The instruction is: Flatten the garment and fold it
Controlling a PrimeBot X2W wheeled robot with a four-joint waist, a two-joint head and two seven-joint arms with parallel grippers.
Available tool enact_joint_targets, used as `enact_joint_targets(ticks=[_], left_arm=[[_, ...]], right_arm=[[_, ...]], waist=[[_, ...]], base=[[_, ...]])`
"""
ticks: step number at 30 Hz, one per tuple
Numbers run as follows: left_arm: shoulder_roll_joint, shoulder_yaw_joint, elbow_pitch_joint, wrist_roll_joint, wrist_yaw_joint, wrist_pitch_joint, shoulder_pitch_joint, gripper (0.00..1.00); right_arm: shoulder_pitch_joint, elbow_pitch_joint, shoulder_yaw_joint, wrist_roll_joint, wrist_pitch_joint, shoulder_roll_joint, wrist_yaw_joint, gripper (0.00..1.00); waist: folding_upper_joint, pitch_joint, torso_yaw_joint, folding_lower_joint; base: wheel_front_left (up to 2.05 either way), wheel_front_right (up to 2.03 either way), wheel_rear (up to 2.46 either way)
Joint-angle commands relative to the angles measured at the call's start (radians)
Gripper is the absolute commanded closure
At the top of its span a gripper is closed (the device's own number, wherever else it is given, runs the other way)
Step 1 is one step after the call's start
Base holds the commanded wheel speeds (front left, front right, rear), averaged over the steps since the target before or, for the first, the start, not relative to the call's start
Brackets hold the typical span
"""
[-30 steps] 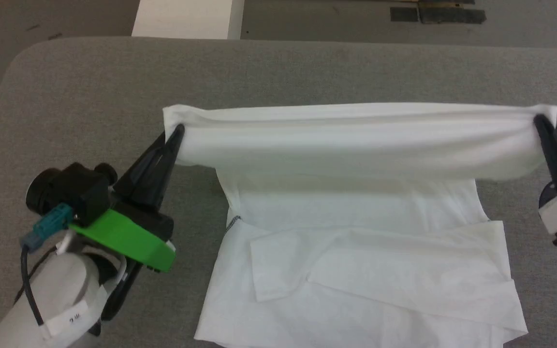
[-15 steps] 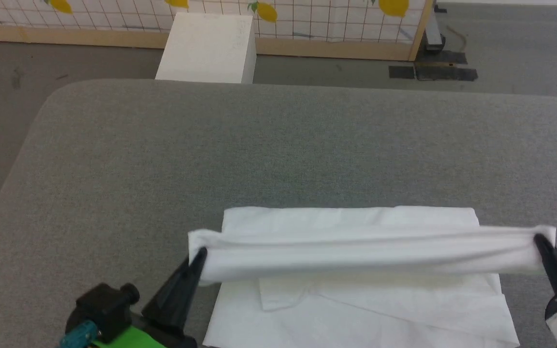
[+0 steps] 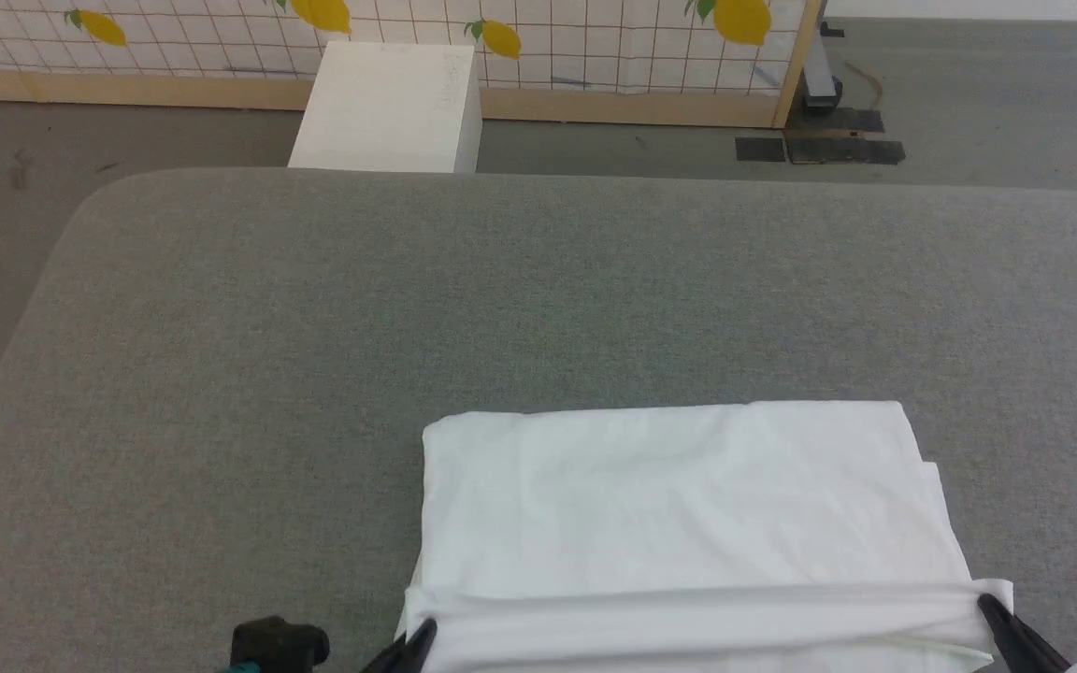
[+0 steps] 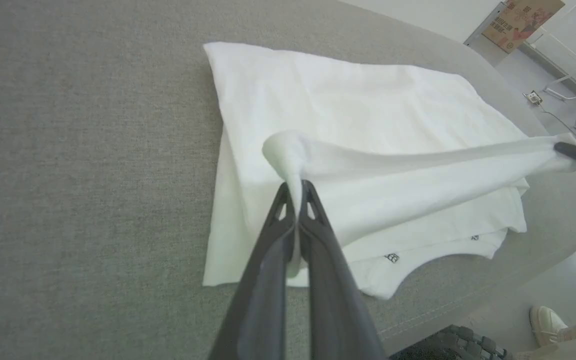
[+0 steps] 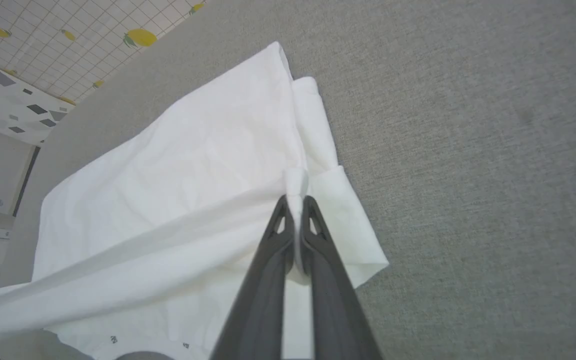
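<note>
Grey table (image 3: 538,280), garment (image 3: 679,495), dark edge prints (image 4: 391,258)

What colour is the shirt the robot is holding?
White all over; the shirt shows best in the head view.

No legible txt anywhere. Closest thing: two small dark printed marks (image 4: 391,258) on the garment (image 4: 368,100), near its lower edge in the left wrist view. They are boxy outlines, too small to read. More such marks sit at the bottom of the right wrist view, also unreadable. A cardboard box (image 4: 523,17) at the top right corner of the left wrist view, beyond the table (image 4: 68,150), carries red and dark print, but it is blurred — no word or brand can be made out. No nos. or signs readable.
</note>
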Motion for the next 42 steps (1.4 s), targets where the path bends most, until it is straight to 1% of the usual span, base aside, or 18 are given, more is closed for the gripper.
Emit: enact_joint_targets(ticks=[1, 5, 6, 7, 8, 9, 10, 12, 13, 18, 21, 25, 27, 29, 31, 35, 39, 42], left_arm=[[0.004, -0.003, 0.012, -0.016, -0.007, 0.018, 0.018, 1.0], [0.006, -0.014, 0.042, -0.041, -0.007, 0.057, 0.023, 1.0], [0.002, -0.013, 0.048, -0.046, -0.006, 0.058, 0.022, 1.0], [-0.001, -0.014, 0.054, -0.049, -0.005, 0.06, 0.021, 1.0], [-0.003, -0.016, 0.061, -0.05, -0.005, 0.064, 0.018, 0.94], [-0.005, -0.017, 0.068, -0.048, -0.005, 0.064, 0.013, 0.61], [-0.01, -0.018, 0.076, -0.048, -0.006, 0.063, 0.008, 0.19], [-0.018, -0.021, 0.09, -0.049, -0.007, 0.064, -0.002, 0.02], [-0.022, -0.022, 0.095, -0.051, -0.009, 0.065, -0.005, 0.0], [-0.037, -0.023, 0.117, -0.056, -0.013, 0.066, -0.029, 0.0], [-0.046, -0.007, 0.106, -0.06, -0.007, 0.042, -0.034, 0.0], [-0.048, 0.045, 0.058, -0.069, 0.018, -0.012, -0.028, 0.0], [-0.046, 0.088, 0.022, -0.055, 0.046, -0.064, -0.029, 0.0], [-0.047, 0.144, -0.014, -0.007, 0.096, -0.153, -0.036, 0.0], [-0.066, 0.2, -0.044, 0.031, 0.142, -0.207, -0.041, 0.0], [-0.126, 0.313, -0.102, 0.144, 0.202, -0.236, -0.044, 0.0], [-0.167, 0.382, -0.118, 0.321, 0.228, -0.237, -0.017, 0.0], [-0.19, 0.39, -0.103, 0.404, 0.217, -0.237, 0.004, 0.0]], right_arm=[[0.012, 0.013, -0.007, -0.007, 0.002, -0.001, -0.001, 1.0], [0.02, 0.038, -0.008, -0.043, 0.002, -0.001, -0.001, 1.0], [0.02, 0.047, -0.005, -0.05, 0.001, -0.001, -0.001, 0.95], [0.02, 0.055, -0.003, -0.052, 0.002, -0.001, -0.001, 0.83], [0.018, 0.065, 0.0, -0.054, 0.0, -0.001, -0.001, 0.55], [0.015, 0.073, 0.002, -0.057, -0.003, -0.001, -0.001, 0.07], [0.011, 0.082, 0.006, -0.062, -0.008, -0.001, -0.001, 0.0], [0.001, 0.094, 0.014, -0.064, -0.014, -0.001, -0.001, 0.0], [-0.003, 0.098, 0.017, -0.064, -0.016, -0.001, -0.001, 0.0], [-0.018, 0.094, 0.028, -0.063, -0.032, -0.001, -0.001, 0.0], [-0.027, 0.068, 0.032, -0.059, -0.041, -0.001, -0.001, 0.0], [-0.039, 0.011, 0.028, -0.065, -0.054, -0.001, -0.001, 0.0], [-0.049, -0.023, 0.021, -0.074, -0.07, -0.001, -0.001, 0.0], [-0.059, -0.058, 0.013, -0.102, -0.088, -0.001, -0.001, 0.0], [-0.069, -0.08, 0.007, -0.132, -0.096, -0.001, -0.001, 0.0], [-0.09, -0.098, 0.003, -0.185, -0.088, -0.001, -0.001, 0.0], [-0.121, -0.087, 0.004, -0.207, -0.049, -0.002, -0.001, 0.0], [-0.151, -0.052, -0.001, -0.21, -0.015, -0.006, -0.001, 0.0]], waist=[[0.0, 0.002, -0.003, 0.0001], [0.0, -0.001, -0.007, 0.0001], [0.0, -0.003, -0.008, 0.0001], [0.0, -0.005, -0.009, 0.0001], [0.0, -0.007, -0.009, 0.0001], [0.0, -0.009, -0.01, 0.0001], [0.0, -0.011, -0.01, 0.0001], [0.0, -0.013, -0.011, 0.0001], [0.0, -0.013, -0.011, 0.0001], [0.0, -0.012, -0.01, 0.0001], [0.0, -0.01, -0.01, 0.0001], [0.0, -0.006, -0.011, 0.0001], [0.0, -0.003, -0.01, 0.0001], [0.0, 0.0, -0.007, 0.0001], [0.0, 0.005, -0.005, 0.0001], [0.0, 0.021, 0.002, 0.0001], [0.0, 0.043, 0.006, 0.0001], [0.0, 0.059, 0.012, 0.0001]], base=[[0.0, 0.0, 0.0], [0.0, 0.0, 0.0], [0.0, 0.0, 0.0], [0.0, 0.0, 0.0], [0.0, 0.0, 0.0], [0.0, 0.0, 0.0], [0.0, 0.0, 0.0], [0.0, 0.0, 0.0], [0.0, 0.0, 0.0], [0.0, 0.0, 0.0], [0.0, 0.0, 0.0], [0.0, 0.0, 0.0], [0.0, 0.0, 0.0], [0.0, 0.0, 0.0], [0.0, 0.0, 0.0], [0.0, 0.0, 0.0], [0.0, 0.0, 0.0], [0.0, 0.0, 0.0]])
